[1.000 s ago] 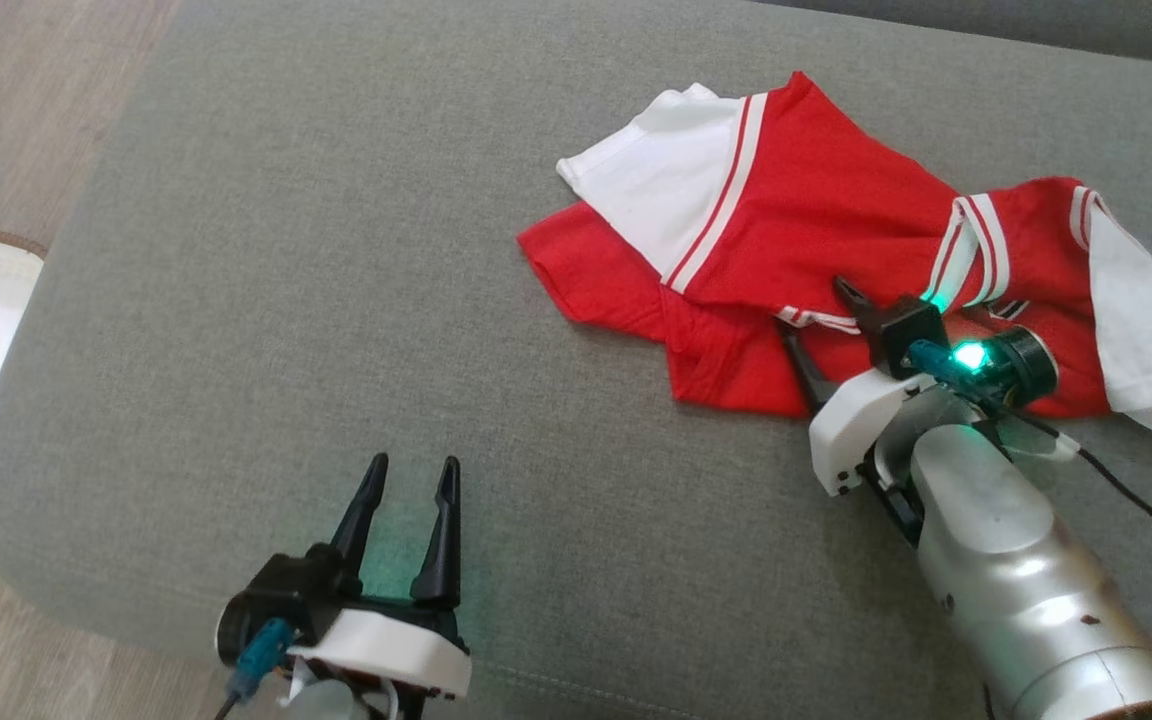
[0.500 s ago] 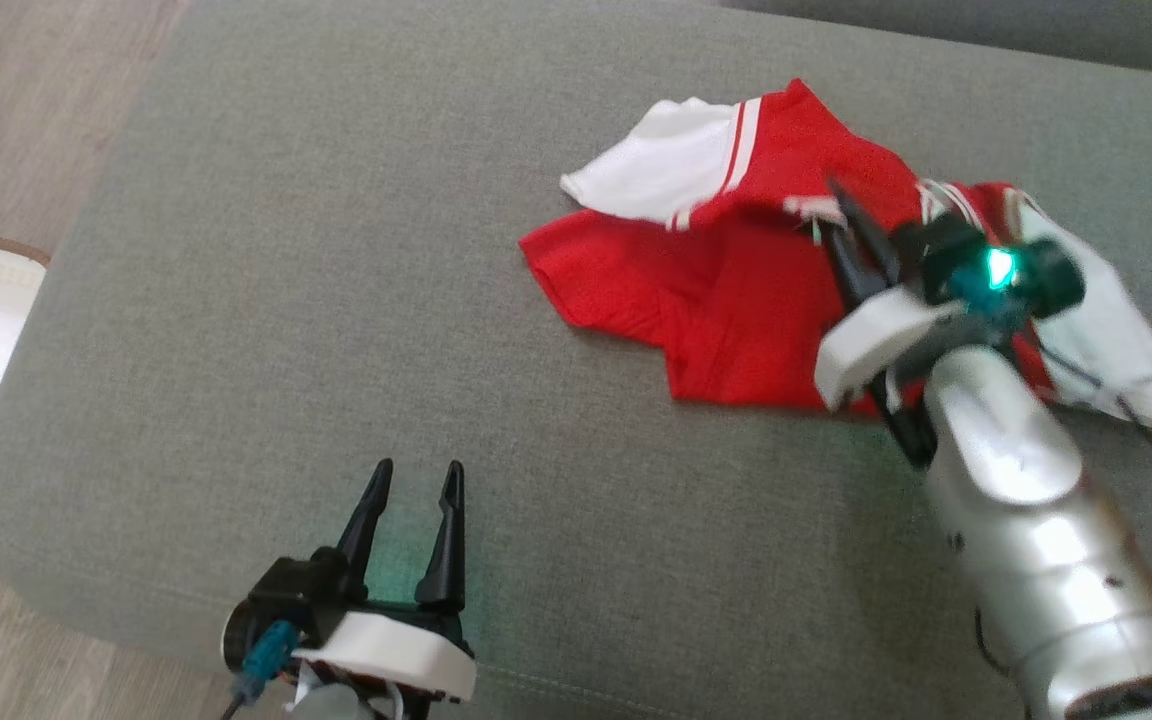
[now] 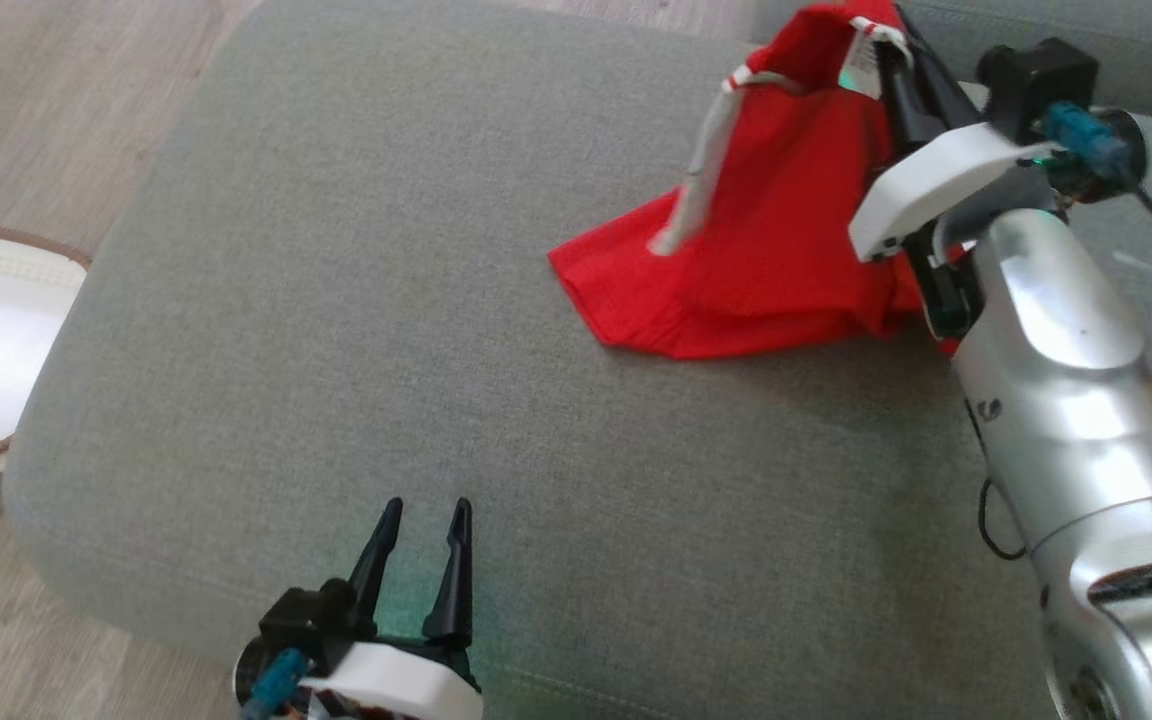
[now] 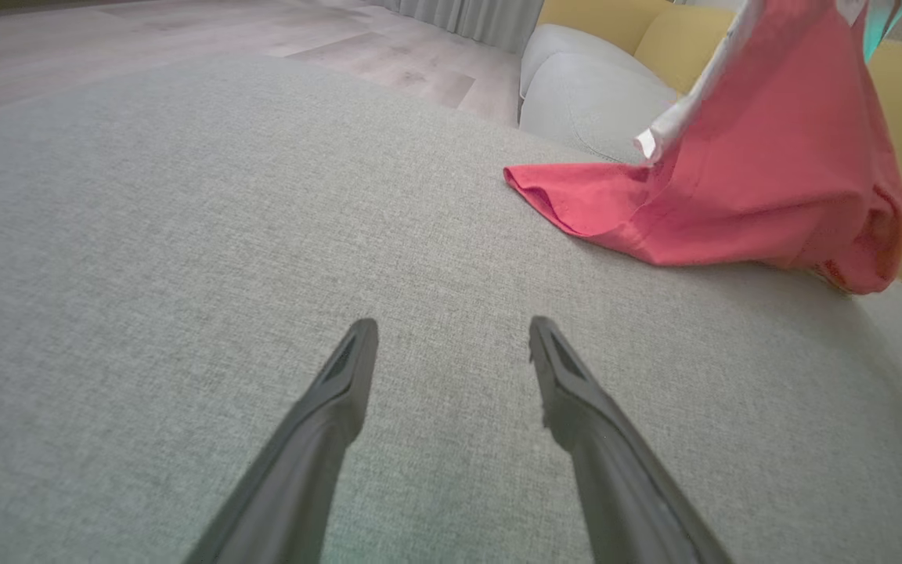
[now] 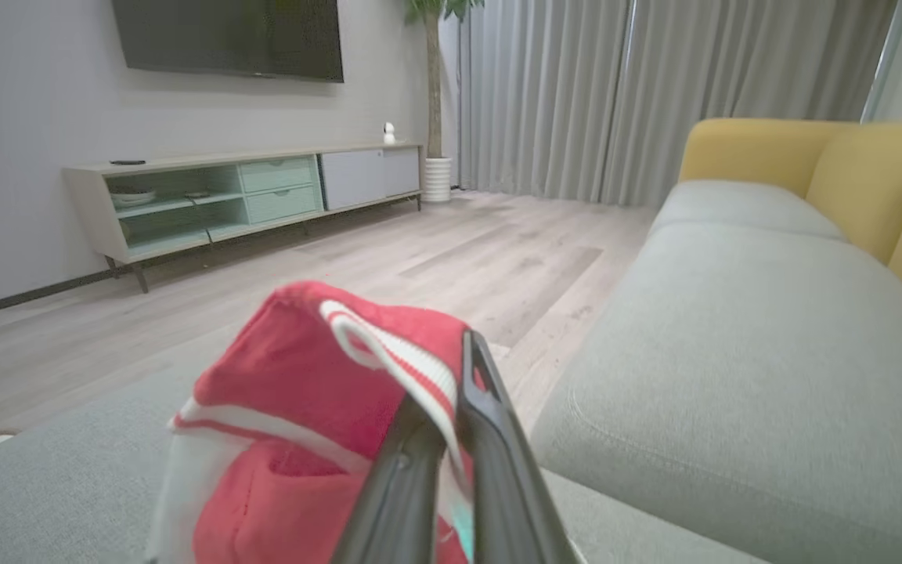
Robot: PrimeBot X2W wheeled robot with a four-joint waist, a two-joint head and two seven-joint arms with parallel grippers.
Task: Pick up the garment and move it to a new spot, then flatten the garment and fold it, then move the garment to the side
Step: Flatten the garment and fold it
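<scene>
Jaws of the left gripper (image 3: 426,512) stand spread and empty over the grey sofa cushion (image 3: 316,300). Further right, the red T-shirt (image 3: 776,240) hangs from the right gripper (image 3: 894,45), whose jaws pinch its striped collar (image 5: 412,368). The lower edge rests on the cushion. The fabric looks light and limp and will likely bunch, so grasp it at the collar or shoulder seams.
</scene>
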